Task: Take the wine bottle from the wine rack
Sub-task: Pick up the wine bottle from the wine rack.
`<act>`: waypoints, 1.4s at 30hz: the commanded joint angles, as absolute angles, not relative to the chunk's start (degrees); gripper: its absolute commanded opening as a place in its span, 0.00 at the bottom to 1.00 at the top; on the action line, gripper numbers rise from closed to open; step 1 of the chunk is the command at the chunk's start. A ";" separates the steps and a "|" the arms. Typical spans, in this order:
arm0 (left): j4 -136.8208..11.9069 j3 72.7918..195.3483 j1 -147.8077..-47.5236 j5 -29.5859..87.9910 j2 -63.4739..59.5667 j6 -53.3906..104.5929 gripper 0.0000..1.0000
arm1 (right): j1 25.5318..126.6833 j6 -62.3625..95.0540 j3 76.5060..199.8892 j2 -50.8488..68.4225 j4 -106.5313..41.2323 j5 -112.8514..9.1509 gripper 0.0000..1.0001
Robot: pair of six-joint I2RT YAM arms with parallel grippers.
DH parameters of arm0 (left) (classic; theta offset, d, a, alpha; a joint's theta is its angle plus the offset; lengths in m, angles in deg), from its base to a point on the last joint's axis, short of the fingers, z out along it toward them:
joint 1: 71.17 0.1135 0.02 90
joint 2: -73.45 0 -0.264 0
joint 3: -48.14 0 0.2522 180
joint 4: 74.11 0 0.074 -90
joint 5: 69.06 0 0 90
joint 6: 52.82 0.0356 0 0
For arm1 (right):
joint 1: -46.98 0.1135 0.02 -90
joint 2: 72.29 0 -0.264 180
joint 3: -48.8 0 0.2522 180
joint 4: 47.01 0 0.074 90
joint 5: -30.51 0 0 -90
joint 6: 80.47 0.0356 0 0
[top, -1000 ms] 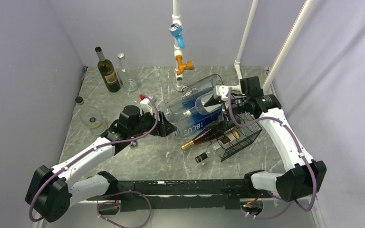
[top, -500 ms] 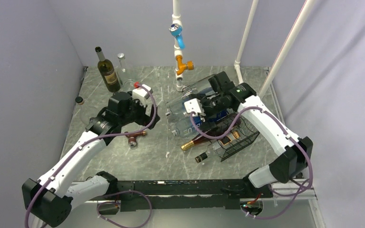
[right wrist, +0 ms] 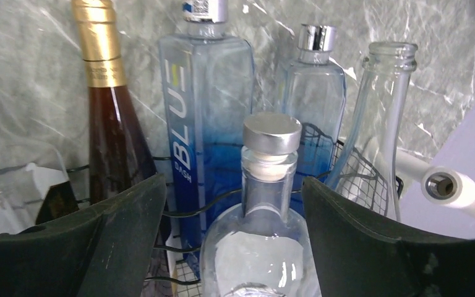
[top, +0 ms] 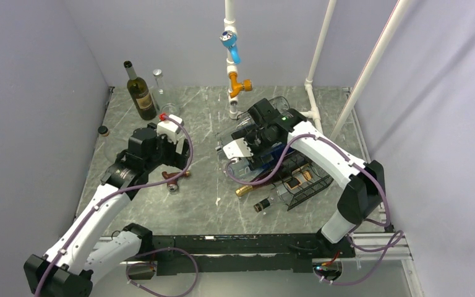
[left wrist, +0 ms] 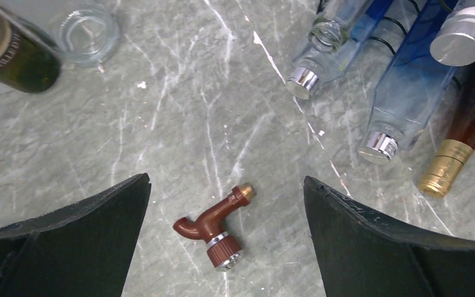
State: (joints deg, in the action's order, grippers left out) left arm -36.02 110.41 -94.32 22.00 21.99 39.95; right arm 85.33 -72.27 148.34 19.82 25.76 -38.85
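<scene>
The black wire-mesh wine rack (top: 314,180) lies at centre right and holds several bottles with their necks pointing left. A brown wine bottle with gold foil (top: 265,179) lies low in it; it also shows in the right wrist view (right wrist: 108,124). My right gripper (top: 247,162) is open over the bottle necks. In its wrist view the right gripper (right wrist: 234,180) straddles a clear bottle with a silver cap (right wrist: 272,204) without touching it. My left gripper (top: 176,164) is open and empty, hanging above a brown tap (left wrist: 213,226).
A blue-tinted bottle (right wrist: 204,111), a second capped clear bottle (right wrist: 312,93) and an open clear bottle (right wrist: 377,111) lie beside the wine bottle. A green wine bottle (top: 140,93) and a clear capped bottle stand at the back left. The white pipe frame (top: 232,62) rises at the back.
My left arm has pulled back to the left, away from the bottle necks. My right arm has come down and a little to the left, over the bottle necks.
</scene>
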 commanded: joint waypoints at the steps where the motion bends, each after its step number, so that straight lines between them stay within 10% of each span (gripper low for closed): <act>1: -38.52 109.22 -94.02 18.83 24.50 41.60 1.00 | 85.67 -72.48 150.73 21.48 21.26 -44.63 0.81; 35: -38.36 109.02 -93.84 19.01 24.67 41.92 0.99 | 85.00 -74.62 146.85 27.59 12.60 -51.33 0.49; 42: -38.38 109.00 -93.84 18.83 24.59 41.93 1.00 | 84.42 -74.52 147.48 26.88 13.21 -49.66 0.00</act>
State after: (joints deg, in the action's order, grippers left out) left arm -36.08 109.10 -94.11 19.53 23.98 41.06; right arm 84.98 -72.84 146.68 27.43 15.94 -50.04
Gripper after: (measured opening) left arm 0.995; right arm 0.383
